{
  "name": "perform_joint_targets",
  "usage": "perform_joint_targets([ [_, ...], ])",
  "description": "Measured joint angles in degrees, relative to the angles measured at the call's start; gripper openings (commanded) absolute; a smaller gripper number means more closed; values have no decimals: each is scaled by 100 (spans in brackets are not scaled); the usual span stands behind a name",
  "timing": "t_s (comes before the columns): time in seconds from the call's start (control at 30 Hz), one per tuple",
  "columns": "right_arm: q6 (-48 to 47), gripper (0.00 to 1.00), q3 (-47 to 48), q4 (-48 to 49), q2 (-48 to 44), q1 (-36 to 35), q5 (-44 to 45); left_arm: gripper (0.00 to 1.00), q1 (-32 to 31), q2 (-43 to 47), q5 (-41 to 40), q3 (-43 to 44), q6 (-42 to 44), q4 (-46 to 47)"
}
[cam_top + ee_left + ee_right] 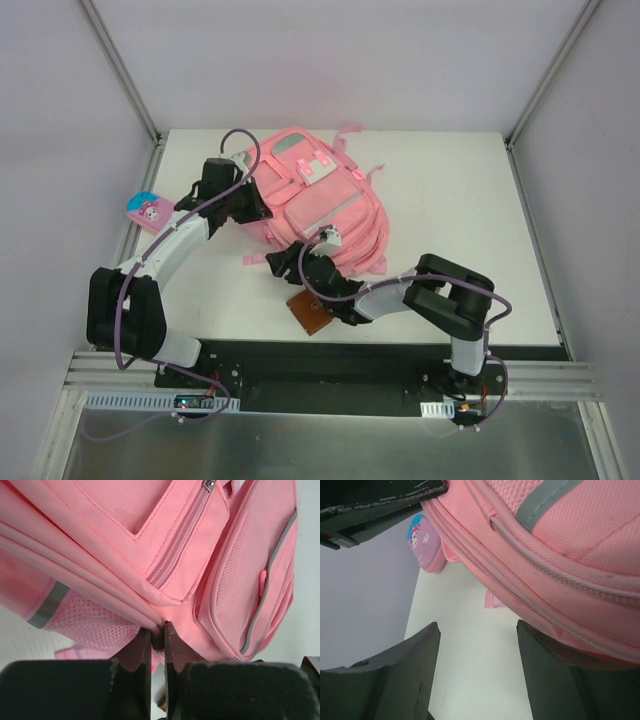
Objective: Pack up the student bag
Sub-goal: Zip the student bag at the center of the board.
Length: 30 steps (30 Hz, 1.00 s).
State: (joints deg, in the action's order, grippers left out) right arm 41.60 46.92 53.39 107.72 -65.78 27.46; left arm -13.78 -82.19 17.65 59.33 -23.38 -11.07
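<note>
student bag [322, 205]: pink, grey strip | pencil case [148, 210]: pink, cartoon print

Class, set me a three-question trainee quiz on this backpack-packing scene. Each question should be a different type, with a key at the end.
1. True or false: the left end effector is shut on a fabric edge of the pink backpack.
2. Multiple choice: the right end effector is A) shut on a strap, B) open beside the backpack, C) shut on a zipper pull.
3. Fill in: in the top view, the small pink cartoon pencil case lies by the ____ edge of the table.

Key: 1 true; 2 B; 3 left.
</note>
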Motion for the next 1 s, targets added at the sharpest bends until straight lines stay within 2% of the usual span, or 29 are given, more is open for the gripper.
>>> perform_joint_targets([
  [0.33, 695, 59, 636, -570, 452, -144, 1043, 0, 0, 13, 35, 68, 9, -85],
  [0.57, 612, 57, 1141, -741, 914, -177, 1617, 0, 0, 13, 76, 118, 9, -94],
  [0.67, 533, 53, 1292, -780, 1067, -177, 1821, 0, 0, 13, 96, 120, 7, -79],
  [0.8, 420, 41, 1340, -780, 1141, -170, 2028, 0, 0, 13, 125, 129, 7, -46],
  [0.9, 332, 39, 1353, -780, 1182, -138, 2085, 0, 0, 13, 136, 131, 7, -4],
  [0.97, 280, 28, 1362, -772, 1200, -107, 2090, 0, 0, 13, 133, 131, 4, 15],
  [1.0, 243, 15, 1362, -765, 1200, -94, 2083, 0, 0, 13, 133, 131, 4, 31],
])
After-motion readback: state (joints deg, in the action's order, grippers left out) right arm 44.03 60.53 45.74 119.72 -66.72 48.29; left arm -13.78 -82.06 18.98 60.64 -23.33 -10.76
